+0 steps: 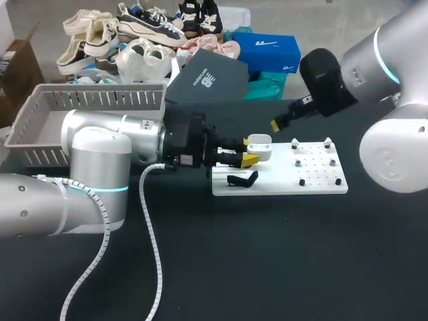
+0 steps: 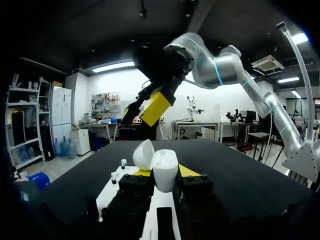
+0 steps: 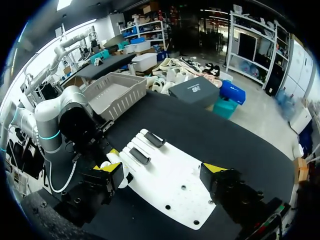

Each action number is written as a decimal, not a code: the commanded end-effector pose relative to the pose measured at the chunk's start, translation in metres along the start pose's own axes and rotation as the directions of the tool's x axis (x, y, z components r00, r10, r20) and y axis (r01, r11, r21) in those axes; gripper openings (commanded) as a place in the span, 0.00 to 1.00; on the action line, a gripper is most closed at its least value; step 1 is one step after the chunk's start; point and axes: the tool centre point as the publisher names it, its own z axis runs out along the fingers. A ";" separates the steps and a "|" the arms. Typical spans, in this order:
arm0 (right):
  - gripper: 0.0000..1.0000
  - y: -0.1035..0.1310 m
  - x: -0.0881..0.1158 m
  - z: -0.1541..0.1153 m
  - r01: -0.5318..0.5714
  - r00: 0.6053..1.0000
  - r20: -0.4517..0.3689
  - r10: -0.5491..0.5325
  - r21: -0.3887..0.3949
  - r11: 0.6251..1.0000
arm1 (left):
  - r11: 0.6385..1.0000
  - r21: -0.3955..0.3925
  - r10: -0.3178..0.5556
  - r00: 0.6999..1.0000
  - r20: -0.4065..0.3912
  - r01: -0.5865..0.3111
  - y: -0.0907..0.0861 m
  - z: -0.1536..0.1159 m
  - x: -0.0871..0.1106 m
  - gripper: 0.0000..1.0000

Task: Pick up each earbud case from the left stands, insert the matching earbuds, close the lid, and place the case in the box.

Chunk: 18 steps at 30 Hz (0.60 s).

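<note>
head view: the left gripper [image 1: 249, 150] is clamped on the earbud case [image 1: 259, 146], holding it just above the left end of the white board [image 1: 321, 186]. the case is small, white and glossy, with rounded corners. the board lies near the middle of the black desk [image 1: 281, 267], and white-tipped pegs [image 1: 295, 143] stand on its right half. the right gripper [image 1: 276, 124] hangs over the board's far edge, just beyond the case and apart from it. a grey slatted basket [image 1: 100, 100] sits at the desk's far left side.

left wrist view: the case stands upright between the two yellow tips, one pressed against each side. its lid is hinged open and tipped away to one side, showing a smooth, egg-like white shell. the right gripper hovers above and beyond it, not touching.

right wrist view: the right gripper's fingers are spread wide apart with nothing between them, over the board. two black stands [image 3: 154, 139] lie side by side at the board's end nearest the left arm. the case shows as a white lump in the left gripper beside that end.
</note>
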 end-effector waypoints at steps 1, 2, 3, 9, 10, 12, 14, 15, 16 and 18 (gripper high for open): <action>1.00 -0.014 0.009 -0.017 0.019 1.000 -0.021 -0.015 0.202 0.979 | 1.000 0.000 0.000 1.000 0.001 0.000 0.000 0.000 0.000 0.00; 1.00 -0.016 0.010 -0.018 0.017 1.000 -0.024 -0.012 0.206 0.978 | 1.000 0.000 0.000 1.000 0.001 0.000 0.000 0.000 0.000 0.00; 1.00 -0.024 0.012 -0.017 0.012 0.999 -0.040 -0.003 0.231 0.973 | 1.000 0.000 0.000 1.000 0.001 0.000 0.000 0.000 0.000 0.00; 1.00 -0.066 0.032 -0.004 0.077 0.988 -0.157 -0.010 0.425 0.902 | 1.000 0.000 0.000 1.000 0.001 0.000 0.000 0.000 0.000 0.00; 1.00 -0.071 0.035 -0.001 0.082 0.985 -0.174 -0.004 0.445 0.892 | 1.000 0.000 0.000 1.000 0.001 0.000 0.000 0.000 0.000 0.00; 1.00 -0.081 0.042 0.004 0.096 0.979 -0.205 0.006 0.480 0.872 | 1.000 0.000 0.000 1.000 0.001 0.000 0.000 0.000 0.000 0.00; 1.00 -0.089 0.046 0.009 0.092 0.975 -0.222 0.023 0.495 0.864 | 1.000 0.000 0.000 1.000 0.001 0.000 0.000 0.000 0.000 0.00; 1.00 -0.093 0.049 0.012 0.090 0.972 -0.234 0.035 0.501 0.861 | 1.000 0.000 0.000 1.000 0.001 0.000 0.000 0.000 0.000 0.00; 1.00 -0.095 0.051 0.014 0.082 0.969 -0.241 0.048 0.500 0.862 | 1.000 0.000 0.000 1.000 0.001 0.000 0.000 0.000 0.000 0.00; 0.86 -0.099 0.053 0.018 0.071 0.965 -0.254 0.068 0.500 0.863 | 1.000 0.000 0.000 1.000 0.001 0.000 0.000 0.000 0.000 0.00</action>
